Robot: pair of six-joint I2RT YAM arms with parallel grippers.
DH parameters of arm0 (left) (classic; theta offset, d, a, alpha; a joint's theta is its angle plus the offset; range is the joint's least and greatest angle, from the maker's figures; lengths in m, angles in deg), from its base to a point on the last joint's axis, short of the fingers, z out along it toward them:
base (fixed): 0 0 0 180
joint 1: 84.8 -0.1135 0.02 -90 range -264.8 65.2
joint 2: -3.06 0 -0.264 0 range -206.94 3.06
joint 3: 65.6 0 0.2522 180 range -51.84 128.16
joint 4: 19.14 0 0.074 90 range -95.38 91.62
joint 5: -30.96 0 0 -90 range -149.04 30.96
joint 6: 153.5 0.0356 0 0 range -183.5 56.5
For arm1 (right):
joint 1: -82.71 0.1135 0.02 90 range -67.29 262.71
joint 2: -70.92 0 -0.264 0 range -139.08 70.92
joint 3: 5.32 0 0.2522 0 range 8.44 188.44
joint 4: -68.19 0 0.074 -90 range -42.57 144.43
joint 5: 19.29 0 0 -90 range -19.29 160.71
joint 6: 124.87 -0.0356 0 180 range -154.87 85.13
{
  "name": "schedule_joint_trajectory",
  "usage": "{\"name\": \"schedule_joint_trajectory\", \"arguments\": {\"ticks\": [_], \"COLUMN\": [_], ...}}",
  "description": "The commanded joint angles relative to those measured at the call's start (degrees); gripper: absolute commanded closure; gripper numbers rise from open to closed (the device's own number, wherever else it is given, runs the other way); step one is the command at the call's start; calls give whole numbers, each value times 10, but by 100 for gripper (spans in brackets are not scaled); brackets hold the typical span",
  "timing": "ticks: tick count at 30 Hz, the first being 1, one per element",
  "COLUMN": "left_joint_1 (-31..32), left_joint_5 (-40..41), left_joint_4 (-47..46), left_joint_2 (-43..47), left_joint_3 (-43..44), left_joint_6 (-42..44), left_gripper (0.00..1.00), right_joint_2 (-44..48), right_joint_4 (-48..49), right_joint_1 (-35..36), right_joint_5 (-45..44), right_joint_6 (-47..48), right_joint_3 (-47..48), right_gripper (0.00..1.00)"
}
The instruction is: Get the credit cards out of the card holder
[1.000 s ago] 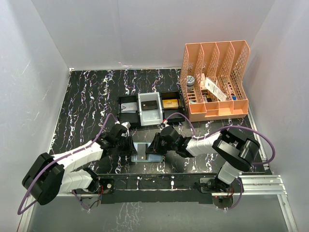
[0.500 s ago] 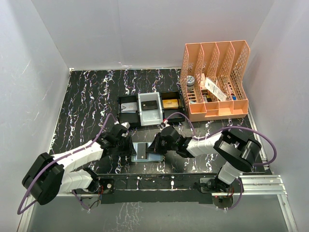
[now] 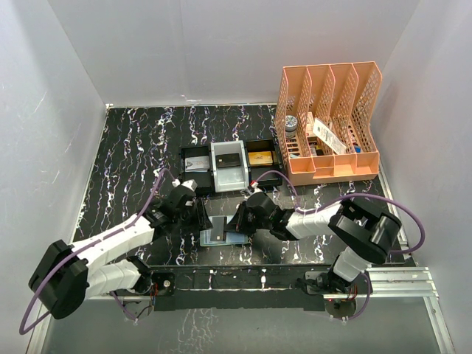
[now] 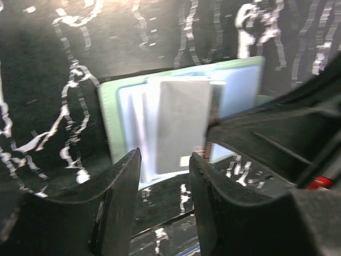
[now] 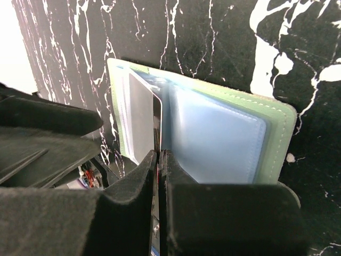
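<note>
You have a black white-veined marble-look tabletop (image 3: 133, 147) boxed in by plain white matte walls (image 3: 221, 51) on three sides, under soft, even light.

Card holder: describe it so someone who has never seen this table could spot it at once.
Start from the row of black and white trays at mid-table and come toward the near edge. The card holder lies open between the left gripper and the right gripper, which pinches a credit card in it. Nothing else here is sage-green edged with pale blue pockets inside.
</note>
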Motion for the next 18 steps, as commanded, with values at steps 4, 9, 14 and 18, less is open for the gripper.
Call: {"name": "schedule_joint_trajectory", "arguments": {"ticks": [4,9,14,18], "left_joint_1": [8,12,13,14], "left_joint_5": [-101,-79,-57,-24], "left_joint_4": [-108,-100,-105,-73], "left_joint_2": [-16,-67,-72,-70], "left_joint_3": [10,10,-10,-13], "left_joint_6": [2,-7,-22,-21], "left_gripper": [59,66,68,70], "right_joint_2": [-25,-20,-6,-3], "right_joint_4": [20,22,23,6], "right_joint_1": [-3,-3,-4,-6], "right_joint_5": [11,8,4,7], "right_joint_6": [10,9,13,25], "right_joint_3": [7,4,-3,5], "right_gripper": [100,100,100,100]}}
